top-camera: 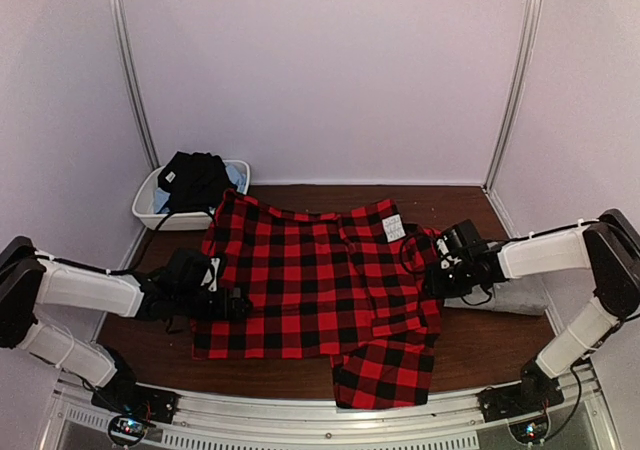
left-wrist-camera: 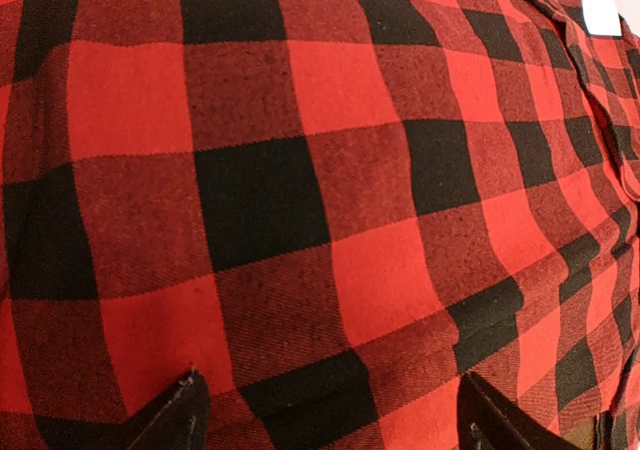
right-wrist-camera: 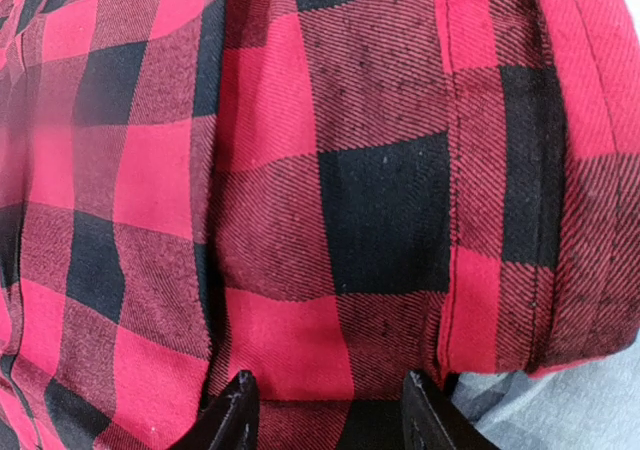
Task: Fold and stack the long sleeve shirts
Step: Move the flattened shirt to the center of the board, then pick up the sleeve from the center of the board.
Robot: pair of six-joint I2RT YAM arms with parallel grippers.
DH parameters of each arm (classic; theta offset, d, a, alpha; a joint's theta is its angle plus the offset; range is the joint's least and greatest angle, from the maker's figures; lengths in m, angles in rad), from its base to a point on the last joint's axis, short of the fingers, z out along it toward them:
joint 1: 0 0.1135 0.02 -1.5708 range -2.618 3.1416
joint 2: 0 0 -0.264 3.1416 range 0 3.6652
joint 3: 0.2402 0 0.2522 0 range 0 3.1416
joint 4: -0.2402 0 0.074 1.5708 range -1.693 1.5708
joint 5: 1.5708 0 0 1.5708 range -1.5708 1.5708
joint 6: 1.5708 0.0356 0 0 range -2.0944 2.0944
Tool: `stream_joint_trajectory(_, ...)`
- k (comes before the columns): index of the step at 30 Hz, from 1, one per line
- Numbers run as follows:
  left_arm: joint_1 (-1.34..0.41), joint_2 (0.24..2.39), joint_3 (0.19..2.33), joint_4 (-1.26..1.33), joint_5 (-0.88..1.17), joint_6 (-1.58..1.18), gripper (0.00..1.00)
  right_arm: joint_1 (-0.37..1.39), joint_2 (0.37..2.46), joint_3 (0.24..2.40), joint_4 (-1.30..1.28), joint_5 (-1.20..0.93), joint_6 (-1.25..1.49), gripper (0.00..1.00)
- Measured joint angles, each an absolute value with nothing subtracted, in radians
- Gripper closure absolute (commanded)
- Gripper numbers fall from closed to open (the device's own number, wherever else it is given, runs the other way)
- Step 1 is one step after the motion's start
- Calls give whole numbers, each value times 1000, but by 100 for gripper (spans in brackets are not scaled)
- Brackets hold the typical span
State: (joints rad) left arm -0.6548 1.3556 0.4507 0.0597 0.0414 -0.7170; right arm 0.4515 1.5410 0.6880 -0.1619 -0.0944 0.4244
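White booth walls (top-camera: 320,70) all round, dark brown table (top-camera: 160,355) underneath. That's my view from the top camera right now.

The flannel (top-camera: 310,280) is spread flat over the middle of the table and reaches most of the way from the left edge toward the right edge. One piece of it droops over the near edge, right of center. Its white label (top-camera: 393,227) sits up toward the far right part of the shirt.

The left gripper (left-wrist-camera: 335,420) is at the flannel's left side, about halfway between the near and far edges. On my left wrist cam the fingers (left-wrist-camera: 180,415) stand wide apart over flat check cloth, with nothing pinched that I can see.

The right gripper (right-wrist-camera: 333,415) is at the flannel's right side. Its fingers (right-wrist-camera: 232,415) are partway apart and flat flannel lies below the gap between them. Honestly I can't tell whether they're actually touching it or just sitting above it.

The grey shirt (top-camera: 510,300) lies by the right edge of the table, under the right arm. The flannel's right side overlaps it, and a bit of grey peeks out below the hem on the right wrist cam.

The tub (top-camera: 145,205) is tucked in the far left corner with a black bundle (top-camera: 195,178) heaped in it.
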Motion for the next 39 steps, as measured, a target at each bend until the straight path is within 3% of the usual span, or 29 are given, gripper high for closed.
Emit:
stream_joint_trajectory(15, -656, 1125, 391, -196, -23, -767, 10, 582, 1375, 616, -286, -21, 502, 45)
stream_joint_trajectory(24, -656, 1118, 543, -232, -36, -711, 8, 619, 1183, 671, -379, -51, 538, 42)
stream_joint_trajectory(36, -656, 1227, 665, -133, -10, -625, 7, 710, 1171, 562, -310, -187, 656, 47)
stream_joint_trajectory(39, -656, 1243, 666, -94, 14, -606, 6, 724, 1175, 519, -270, -216, 687, 52)
